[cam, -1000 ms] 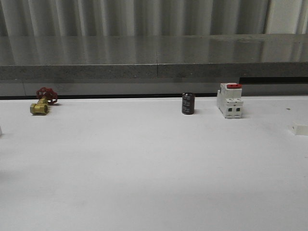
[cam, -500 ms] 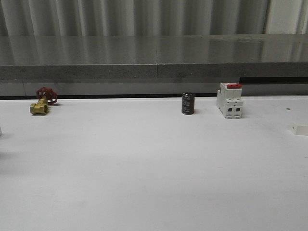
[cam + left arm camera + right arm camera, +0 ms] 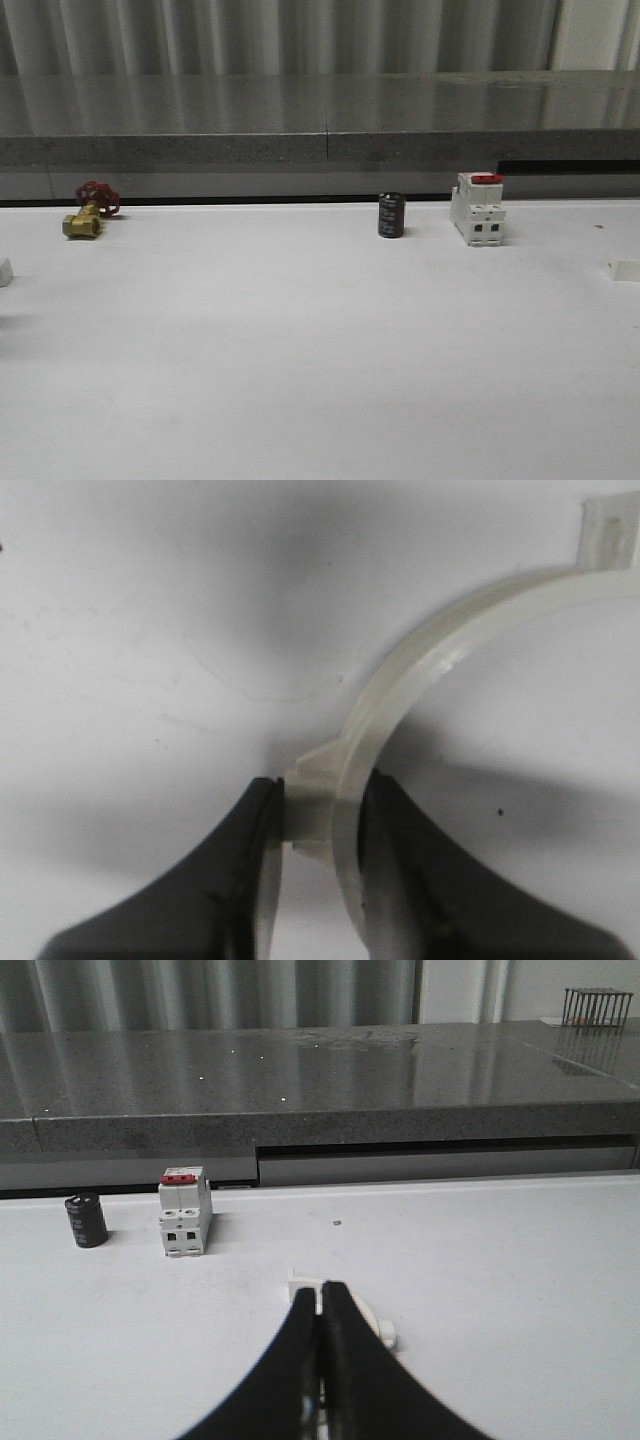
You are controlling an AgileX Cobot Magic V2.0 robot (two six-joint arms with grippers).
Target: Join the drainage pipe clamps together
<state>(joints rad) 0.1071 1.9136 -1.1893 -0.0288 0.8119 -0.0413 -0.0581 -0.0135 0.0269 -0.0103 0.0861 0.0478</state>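
One drainage pipe clamp (image 3: 420, 680), a white half-ring with an end tab, lies on the white table. My left gripper (image 3: 320, 810) is shut on it, pinching the band and a small block near one end. A tip of this clamp (image 3: 4, 271) peeks in at the front view's left edge. The second drainage pipe clamp (image 3: 386, 1330) lies on the table, and its end (image 3: 620, 269) shows at the right edge of the front view. My right gripper (image 3: 321, 1290) is shut, with nothing between the tips.
Along the table's back edge stand a brass valve with a red handle (image 3: 84, 213), a black cylinder (image 3: 391, 215) and a white red-topped breaker (image 3: 477, 209). Behind them runs a grey stone ledge (image 3: 320, 120). The white table (image 3: 320, 360) stretches between the arms.
The white clamp end at the left edge has slid further into the front view. The piece at the right edge has barely shifted.
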